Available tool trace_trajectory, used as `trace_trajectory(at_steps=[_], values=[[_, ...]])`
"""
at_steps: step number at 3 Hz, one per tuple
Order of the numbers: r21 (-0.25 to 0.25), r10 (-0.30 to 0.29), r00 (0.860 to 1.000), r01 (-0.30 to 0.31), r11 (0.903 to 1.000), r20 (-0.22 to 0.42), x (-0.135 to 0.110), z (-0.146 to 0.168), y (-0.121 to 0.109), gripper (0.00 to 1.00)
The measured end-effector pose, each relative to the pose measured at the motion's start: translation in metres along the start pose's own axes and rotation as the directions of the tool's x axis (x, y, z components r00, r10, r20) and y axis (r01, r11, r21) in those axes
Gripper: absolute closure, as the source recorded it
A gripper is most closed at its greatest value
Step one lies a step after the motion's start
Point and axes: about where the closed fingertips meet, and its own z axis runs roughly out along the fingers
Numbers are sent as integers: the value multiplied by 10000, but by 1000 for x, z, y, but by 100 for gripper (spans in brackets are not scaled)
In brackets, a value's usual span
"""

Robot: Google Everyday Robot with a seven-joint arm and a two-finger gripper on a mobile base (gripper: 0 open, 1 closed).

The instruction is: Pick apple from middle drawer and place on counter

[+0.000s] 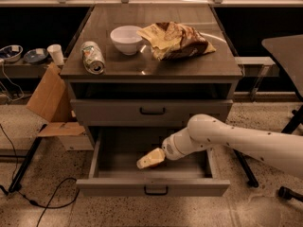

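Observation:
The middle drawer (118, 186) is pulled out below the cabinet, a wide grey tray with a low front panel and a small dark handle. My white arm reaches in from the right. The gripper (150, 159) is a pale tan shape hanging low inside the drawer, near its middle and pointing left. The apple is not visible; it may be hidden under the gripper. The counter (142, 66) is the dark glossy top of the cabinet, above and behind the gripper.
On the counter are a white bowl (127, 39), a can lying on its side (93, 57) and a crumpled snack bag (179, 39). A closed drawer (152, 111) sits above the open one. A cardboard box (49, 98) and cables lie on the left.

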Motion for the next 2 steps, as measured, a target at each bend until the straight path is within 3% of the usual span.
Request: trace_trajectory(at_steps=[1, 2], values=[[125, 253, 9989, -258, 9996, 399, -5, -1, -5, 0], [125, 254, 9989, -259, 9996, 400, -5, -1, -5, 0]])
